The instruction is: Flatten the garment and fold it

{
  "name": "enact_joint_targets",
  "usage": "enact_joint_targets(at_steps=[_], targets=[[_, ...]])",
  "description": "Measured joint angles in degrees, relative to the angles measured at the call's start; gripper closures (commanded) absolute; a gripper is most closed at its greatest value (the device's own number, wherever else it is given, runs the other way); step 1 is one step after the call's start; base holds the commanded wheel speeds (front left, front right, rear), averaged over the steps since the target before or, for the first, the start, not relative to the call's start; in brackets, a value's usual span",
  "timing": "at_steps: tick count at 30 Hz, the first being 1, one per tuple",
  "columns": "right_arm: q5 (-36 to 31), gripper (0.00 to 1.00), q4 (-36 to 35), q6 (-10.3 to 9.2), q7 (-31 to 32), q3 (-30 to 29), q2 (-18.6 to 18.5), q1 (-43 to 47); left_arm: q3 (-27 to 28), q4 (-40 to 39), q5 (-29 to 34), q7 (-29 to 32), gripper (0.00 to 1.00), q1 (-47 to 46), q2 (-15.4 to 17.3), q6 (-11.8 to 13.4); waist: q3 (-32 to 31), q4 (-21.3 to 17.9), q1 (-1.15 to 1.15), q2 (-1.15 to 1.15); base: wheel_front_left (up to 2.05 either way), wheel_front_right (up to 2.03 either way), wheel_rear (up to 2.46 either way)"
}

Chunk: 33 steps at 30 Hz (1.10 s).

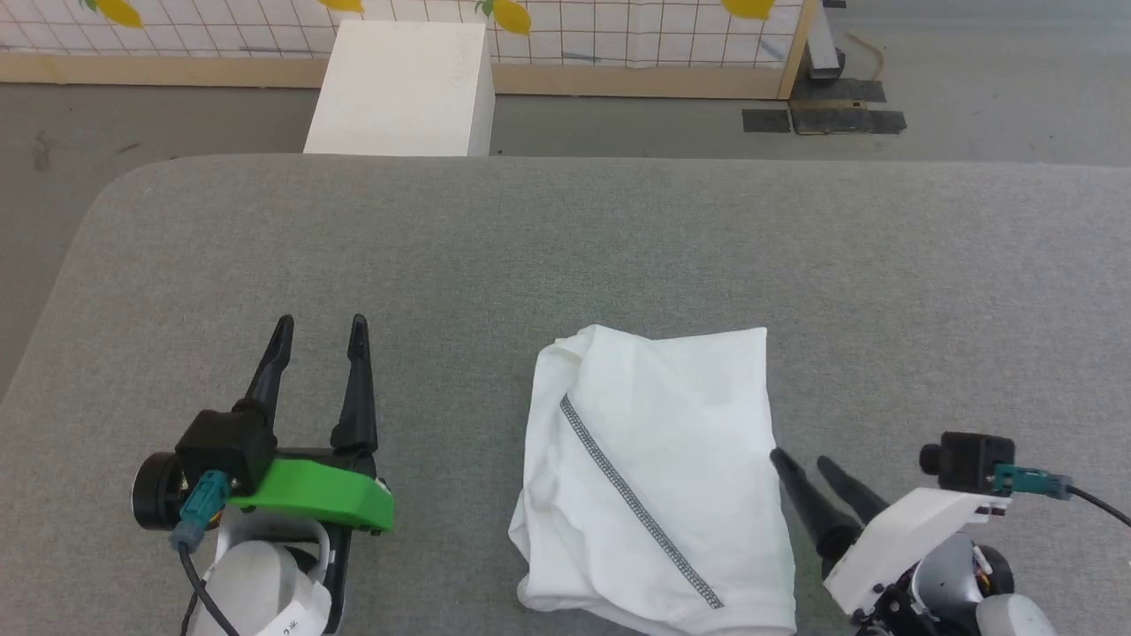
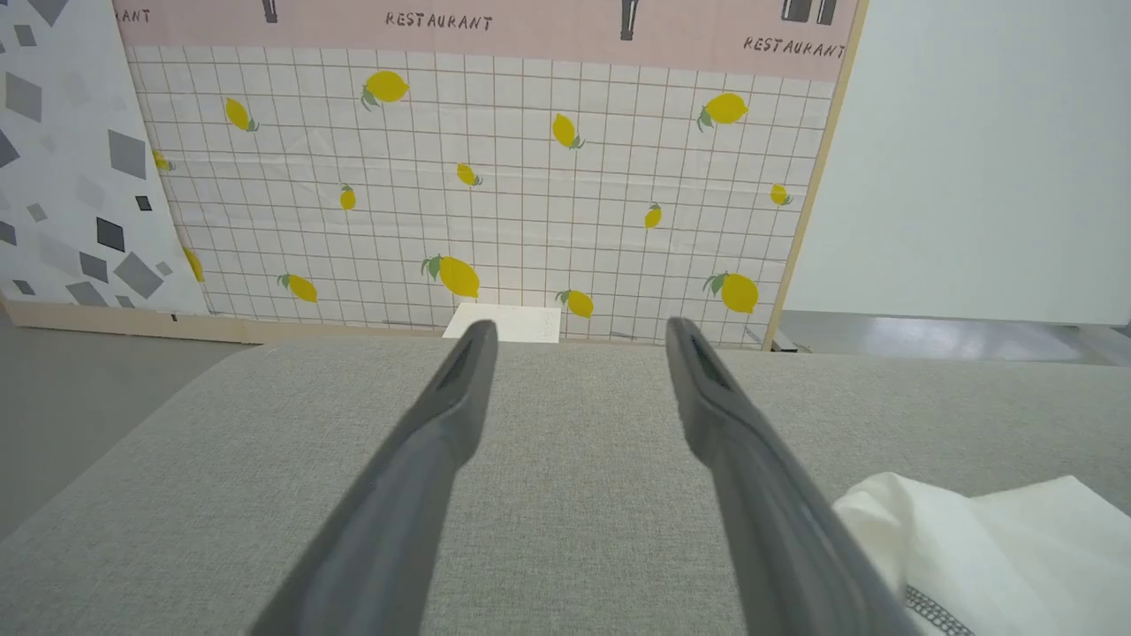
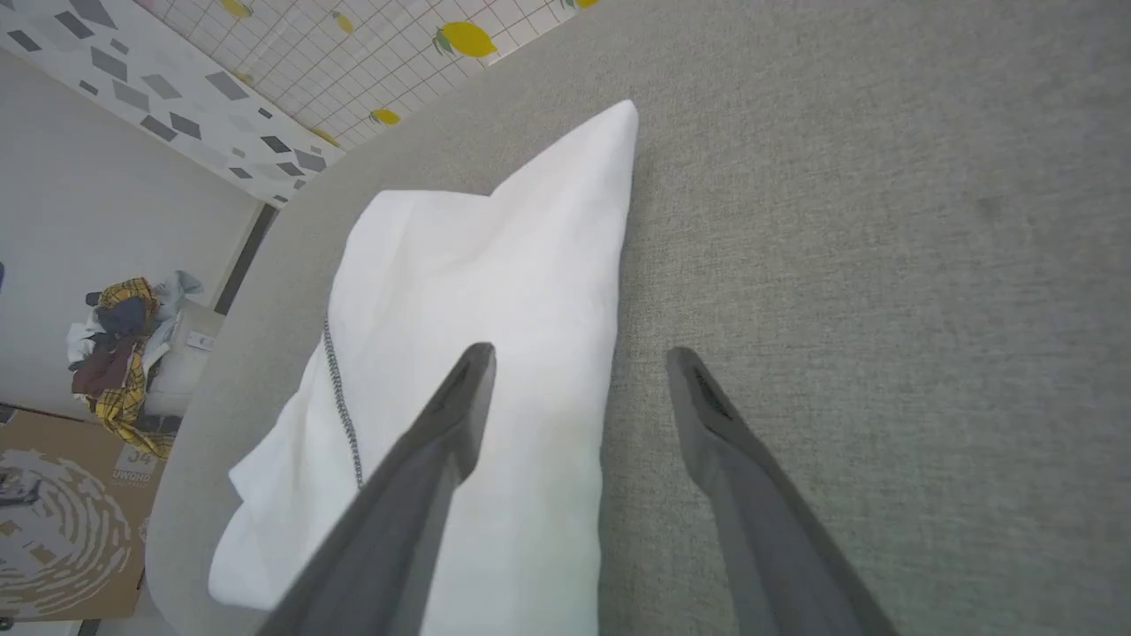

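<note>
One folded white garment on the grey table, close to the robot's side — grey stitched seam slanting across it, left gripper well to its left, fingers spread and empty, right gripper at its right edge, likewise spread, gripping nothing.

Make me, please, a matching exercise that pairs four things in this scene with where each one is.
1 T-shirt
2 left gripper
3 right gripper
4 white box

A on the floor beyond the table
B open, at the T-shirt's right edge
C lying folded on the table
D open, over bare table left of the T-shirt

Pairs: 1-C, 2-D, 3-B, 4-A
</note>
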Motion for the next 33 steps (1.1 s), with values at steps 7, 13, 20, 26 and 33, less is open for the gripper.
enact_joint_targets(at_steps=[7, 13, 20, 26, 33], targets=[[1.74, 0.00, 6.88, 0.00, 4.10, 2.21, 0.01, -3.83, -0.16, 0.01, 0.16, 0.00, 0.00, 0.03, -0.03, -0.01, 0.83, 0.96, 0.00, 0.00, 0.00, 0.00, 0.00], [1.65, 0.52, 11.66, 0.02, 9.20, 3.82, -0.05, -7.22, -0.22, 0.04, 0.87, 0.00, 0.00, -0.03, -0.07, -0.02, 1.60, 1.59, 0.00, 0.00, 0.00, 0.00, 0.00], [-2.19, 1.00, 10.14, 0.01, 13.80, 5.70, -0.02, -8.22, 0.33, 0.01, 0.90, 0.00, 0.00, -0.01, -0.11, 0.00, 1.82, 0.68, 0.00, 0.00, 0.00, 0.00, 0.00], [-16.92, 1.00, 3.28, 0.02, 20.28, 8.03, -1.80, -9.06, 0.58, -0.75, 1.00, 0.00, 0.00, 0.02, -0.16, 0.01, 1.95, -1.85, 0.00, 0.00, 0.00, 0.00, 0.00], [-25.18, 1.00, -1.98, 0.04, 22.88, 12.25, -16.19, -14.34, 0.60, -3.35, 1.93, -0.01, 0.00, -0.93, 0.18, 0.01, 3.36, -6.91, 0.00, 0.00, 0.00, 0.00, 0.00]])
